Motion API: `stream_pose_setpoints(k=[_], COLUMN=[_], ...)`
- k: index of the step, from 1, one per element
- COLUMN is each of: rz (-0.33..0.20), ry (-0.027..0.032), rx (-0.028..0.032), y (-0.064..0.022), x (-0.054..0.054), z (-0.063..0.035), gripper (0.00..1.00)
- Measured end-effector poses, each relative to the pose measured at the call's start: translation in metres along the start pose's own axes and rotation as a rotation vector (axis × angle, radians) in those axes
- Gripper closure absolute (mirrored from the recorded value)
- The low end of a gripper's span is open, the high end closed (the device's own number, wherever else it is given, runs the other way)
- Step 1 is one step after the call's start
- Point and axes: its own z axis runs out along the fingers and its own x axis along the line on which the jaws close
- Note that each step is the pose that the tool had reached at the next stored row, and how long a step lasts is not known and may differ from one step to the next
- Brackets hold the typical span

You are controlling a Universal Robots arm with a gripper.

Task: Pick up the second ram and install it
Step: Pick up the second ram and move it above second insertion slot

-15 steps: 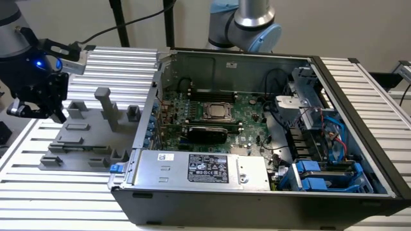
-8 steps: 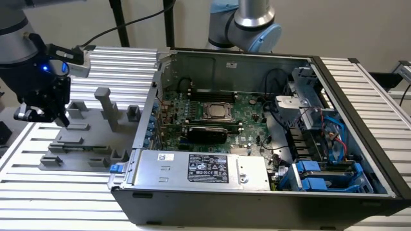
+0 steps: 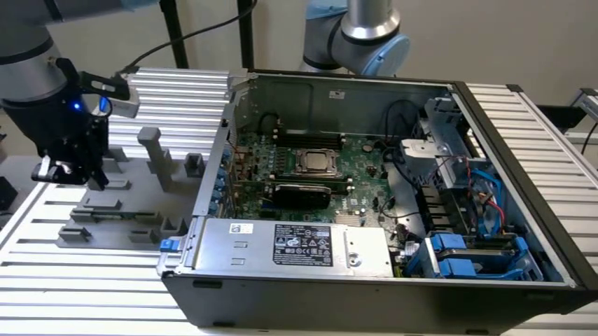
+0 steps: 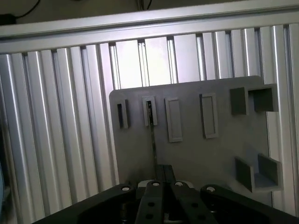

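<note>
The second ram (image 4: 152, 135) shows edge-on as a thin dark line, standing in a narrow slot of the grey fixture plate (image 4: 196, 154). In the exterior view the ram (image 3: 122, 214) is a slim strip low on that plate (image 3: 131, 185), to the left of the computer case. My gripper (image 3: 94, 183) hangs over the plate's left part, a little above and behind the strip. In the wrist view its black fingers (image 4: 159, 173) stand pressed together, gripper (image 4: 166, 171) shut, at the near end of the ram's line. Whether they touch it I cannot tell.
The open computer case (image 3: 509, 140) lies at the exterior view's right, with the green motherboard (image 3: 365, 199) inside and a power supply (image 3: 290, 245) at its front. Upright grey posts (image 3: 154, 157) stand on the fixture. Another robot arm (image 3: 365, 35) stands behind the case. The table (image 3: 75, 287) is ribbed aluminium.
</note>
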Motion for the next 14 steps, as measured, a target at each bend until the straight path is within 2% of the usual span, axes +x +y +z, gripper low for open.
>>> stream_pose_setpoints(k=[1,2,3,5,6,14], rz=[-0.008,-0.016,-0.023,-0.035,-0.041,-0.078], ry=[0.0001,0.0002,0.0003,0.0004,0.0004,0.0010], rx=[0.0000,-0.0001,-0.0002,-0.0003,-0.0003,-0.0007], y=[-0.0003,-0.0006,-0.0009,-0.0012,-0.0014,-0.0036], x=[0.000,0.000,0.000,0.001,0.001,0.006], z=[0.0018,0.0036,0.0054,0.0091,0.0110,0.0254], gripper=[0.76,0.76,0.70,0.70,0.64,0.64])
